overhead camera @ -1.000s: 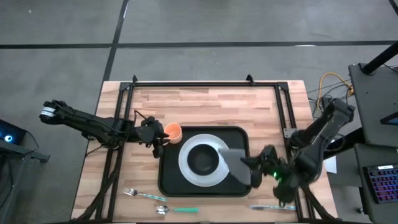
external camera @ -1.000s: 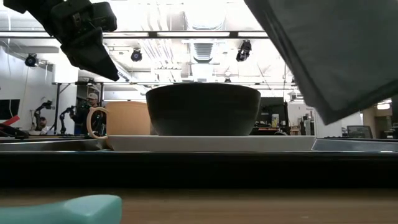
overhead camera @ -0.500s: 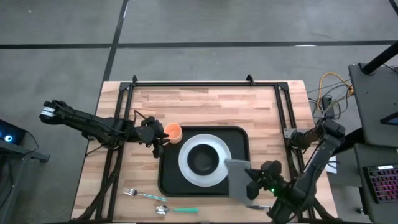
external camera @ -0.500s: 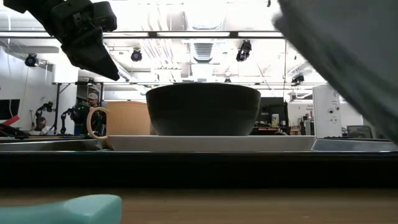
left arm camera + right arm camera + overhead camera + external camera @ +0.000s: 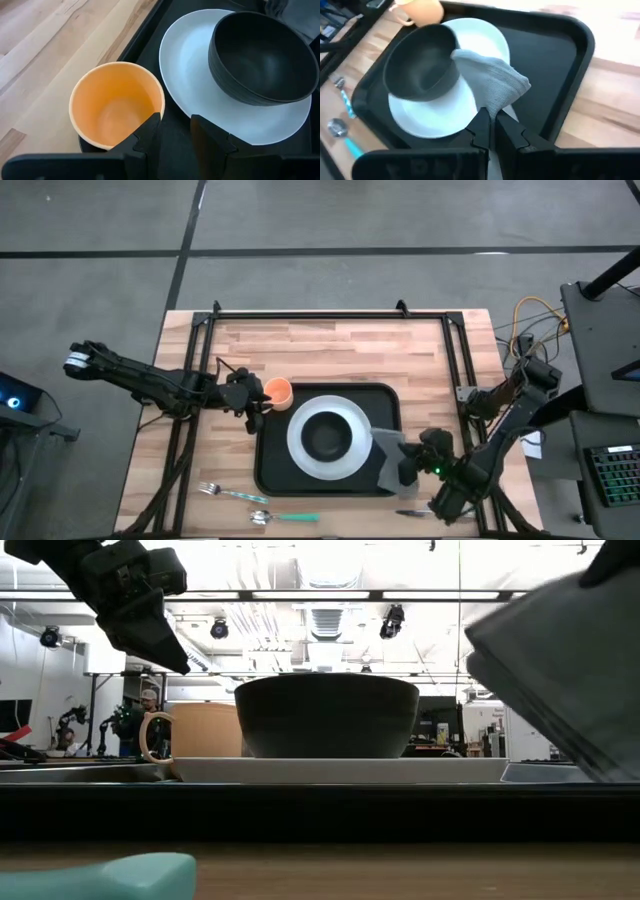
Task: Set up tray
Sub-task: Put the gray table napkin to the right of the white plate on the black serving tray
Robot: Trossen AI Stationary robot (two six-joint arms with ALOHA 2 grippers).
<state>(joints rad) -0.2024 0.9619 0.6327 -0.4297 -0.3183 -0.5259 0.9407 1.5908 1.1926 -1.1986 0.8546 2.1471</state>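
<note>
We see the tray (image 5: 385,402) sitting flat at mid-table, w/ a white plate (image 5: 297,450) on it and a dark bowl (image 5: 325,437) centred on the plate. An orange cup (image 5: 279,390) stands at the tray's far-left corner; from the left wrist view it looks to be just inside the rim, beside the plate, not touching it.

Left gripper (image 5: 252,415) hovers right by the cup, above the tray's left edge. Its fingers (image 5: 145,137) are a little apart w/ nothing between them; the cup sits just ahead of the tips.

Right gripper (image 5: 415,465) is over the tray's near-right corner, fingers pressed together, pinching a grey napkin (image 5: 388,455). The napkin hangs lifted off the tray, its loose end drooping toward the plate's right side.

On the bare wood near the front edge we see a fork (image 5: 212,490) and a teal-handled spoon (image 5: 280,518), both clear of the tray.
</note>
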